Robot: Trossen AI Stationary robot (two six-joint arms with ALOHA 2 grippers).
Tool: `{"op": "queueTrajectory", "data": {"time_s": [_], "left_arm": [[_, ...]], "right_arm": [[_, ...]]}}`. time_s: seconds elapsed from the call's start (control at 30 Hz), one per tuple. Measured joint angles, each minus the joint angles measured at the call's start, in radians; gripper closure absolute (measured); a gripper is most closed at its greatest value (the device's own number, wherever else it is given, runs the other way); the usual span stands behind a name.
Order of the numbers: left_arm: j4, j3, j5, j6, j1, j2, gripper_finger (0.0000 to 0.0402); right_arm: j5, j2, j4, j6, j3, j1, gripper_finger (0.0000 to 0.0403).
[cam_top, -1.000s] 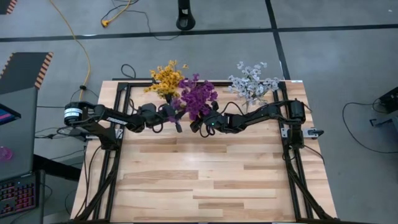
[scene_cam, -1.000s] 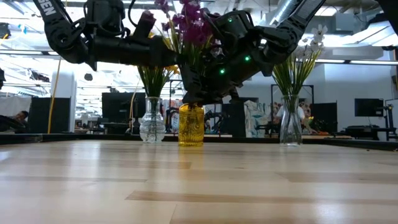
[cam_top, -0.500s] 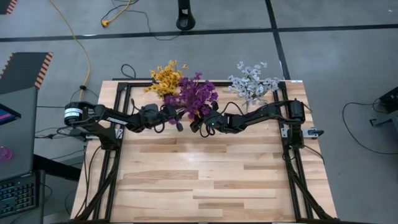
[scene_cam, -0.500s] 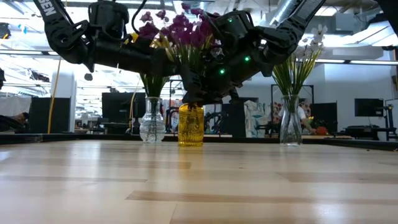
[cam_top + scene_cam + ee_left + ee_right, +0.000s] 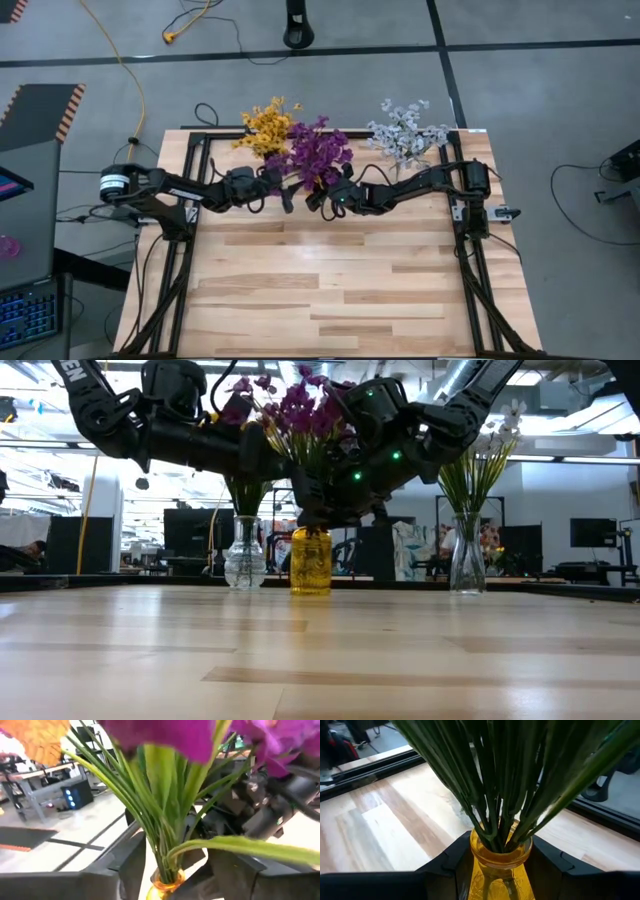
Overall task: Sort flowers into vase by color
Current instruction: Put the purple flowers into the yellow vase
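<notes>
Both grippers are crowded round the yellow vase (image 5: 311,563) at the far edge of the table (image 5: 340,290), the middle of three vases in the row. The right gripper (image 5: 492,865) has a finger (image 5: 447,865) on either side of the vase just under its rim; the glass fills the gap between them, so call it a grasp on the vase. The left gripper (image 5: 172,870) sits opposite, its two fingers (image 5: 131,865) standing apart with the vase mouth and the bundle of green stems between them. Those jaws are released: nothing is pinched, and the stems pass clear through the gap.

The purple flowers (image 5: 318,155) stand in the yellow vase, stems gathered at the neck and fanning upward, blossoms spreading above both grippers. Just to the left, the yellow flowers (image 5: 266,125) sit in a clear vase (image 5: 244,560). Well off to the right, the pale flowers (image 5: 405,135) stand in another clear vase (image 5: 467,555).

For room to move: all three vases hug the far edge, close to the dark frame rail there. The two arms meet nose to nose over the middle vase, blossoms overhead and the yellow bunch near the left arm. Toward the near side the wooden top is bare and wide open.
</notes>
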Motion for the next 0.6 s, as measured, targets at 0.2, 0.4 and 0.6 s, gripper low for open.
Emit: {"op": "queueTrajectory", "data": {"time_s": [0.2,0.4,0.6], "left_arm": [[-0.119,0.001,0.0,-0.03,0.0,-0.074,0.0182],[-0.259,0.001,0.0,0.003,-0.004,-0.187,0.0181],[-0.406,0.002,0.003,0.003,-0.006,-0.301,0.0181]], "right_arm": [[0.031,0.0,-0.004,0.0,0.0,-0.01,0.0224],[0.068,0.0,-0.007,0.0,0.0,-0.022,0.0223],[0.106,0.0,-0.014,-0.003,0.0,-0.035,0.0223]]}}
